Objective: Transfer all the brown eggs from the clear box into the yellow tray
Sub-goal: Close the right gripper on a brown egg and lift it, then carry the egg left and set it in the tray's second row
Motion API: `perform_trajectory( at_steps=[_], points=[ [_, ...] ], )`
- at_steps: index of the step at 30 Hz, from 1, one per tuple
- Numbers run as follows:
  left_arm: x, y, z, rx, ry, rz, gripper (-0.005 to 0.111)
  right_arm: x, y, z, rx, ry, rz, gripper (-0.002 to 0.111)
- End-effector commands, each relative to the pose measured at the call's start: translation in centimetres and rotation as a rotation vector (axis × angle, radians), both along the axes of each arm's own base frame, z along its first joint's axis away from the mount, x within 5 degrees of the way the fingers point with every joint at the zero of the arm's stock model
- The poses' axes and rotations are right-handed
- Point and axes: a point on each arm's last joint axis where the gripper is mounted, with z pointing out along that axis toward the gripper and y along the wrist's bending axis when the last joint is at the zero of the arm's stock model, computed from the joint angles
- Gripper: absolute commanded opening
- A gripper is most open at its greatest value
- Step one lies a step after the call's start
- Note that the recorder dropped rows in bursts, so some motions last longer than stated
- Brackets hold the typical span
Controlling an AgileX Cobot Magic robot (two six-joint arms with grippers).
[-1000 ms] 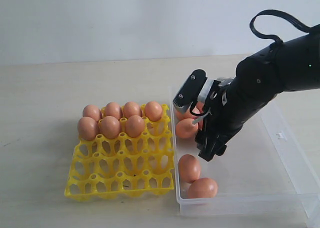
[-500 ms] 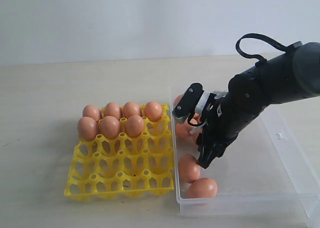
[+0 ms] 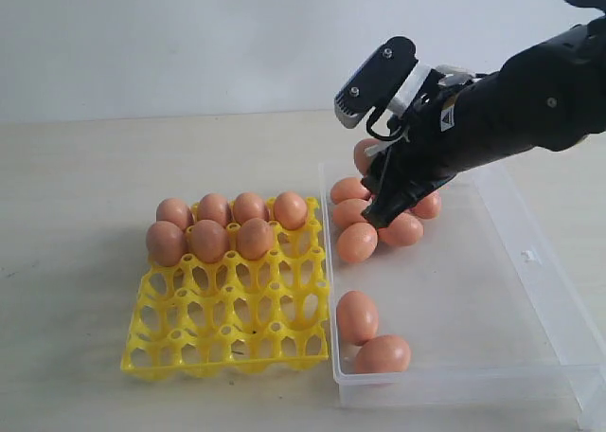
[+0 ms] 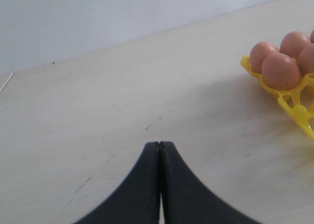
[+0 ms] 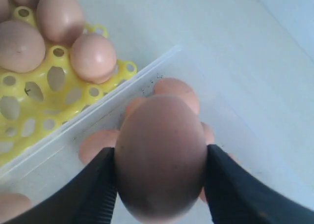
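Brown eggs [image 3: 207, 240] crowd the back rows of the yellow tray [image 3: 223, 335]; its front cups lie open.

Those brown eggs [image 3: 357, 243] look smooth, softly matt. The yellow tray [image 3: 227, 342], at nine o'clock from the clear box [image 3: 473, 299], is glossy plastic, and the box is transparent, shiny plastic. The tabletop [image 3: 85, 214] is pale, matt woodgrain. The fingers [image 5: 95, 189] of the right gripper [image 5: 159, 184] are matt black.
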Motion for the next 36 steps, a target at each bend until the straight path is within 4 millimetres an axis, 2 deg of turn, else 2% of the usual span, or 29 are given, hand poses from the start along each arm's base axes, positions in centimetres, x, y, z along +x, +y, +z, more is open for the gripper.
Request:
perform_trajectory(
  at_steps=[1, 4, 7, 13, 18, 21, 24, 26, 31, 34, 36],
  points=[
    [0.0, 0.0, 0.3, -0.015, -0.020, 0.001, 0.000, -0.6, -0.3, 0.4, 0.040, 0.067, -0.052, 0.000],
    [0.0, 0.0, 0.3, -0.015, -0.020, 0.001, 0.000, -0.8, -0.3, -0.2, 0.083, 0.067, -0.071, 0.000],
    [0.0, 0.0, 0.3, -0.015, -0.020, 0.001, 0.000, -1.1, 0.6, -0.2, 0.149, 0.032, -0.073, 0.000],
    [0.0, 0.0, 0.3, -0.015, -0.020, 0.001, 0.000, -1.1, 3.1, -0.7, 0.243, -0.058, -0.042, 0.000],
    [0.0, 0.0, 0.3, -0.015, -0.020, 0.001, 0.000, -1.3, 5.5, -2.6, 0.288, -0.063, -0.023, 0.000],
    [0.0, 0.0, 0.3, -0.015, -0.020, 0.001, 0.000, -1.7, 6.5, -3.9, 0.280, -0.024, -0.013, 0.000],
    [0.0, 0.0, 0.3, -0.015, -0.020, 0.001, 0.000, -2.5, 6.6, -4.6, 0.146, 0.033, 0.081, 0.000],
    [0.0, 0.0, 0.3, -0.015, -0.020, 0.001, 0.000, -2.6, 6.5, -4.2, 0.064, 0.067, 0.119, 0.000],
    [0.0, 0.0, 0.3, -0.015, -0.020, 0.001, 0.000, -1.5, 7.3, -2.2, 0.065, 0.009, 0.144, 0.000],
    [0.0, 0.0, 0.3, -0.015, -0.020, 0.001, 0.000, -0.7, 7.8, -1.4, 0.211, -0.041, 0.069, 0.000],
    [0.0, 0.0, 0.3, -0.015, -0.020, 0.001, 0.000, -0.1, 7.8, -1.5, 0.387, -0.051, -0.052, 0.000]
  ],
)
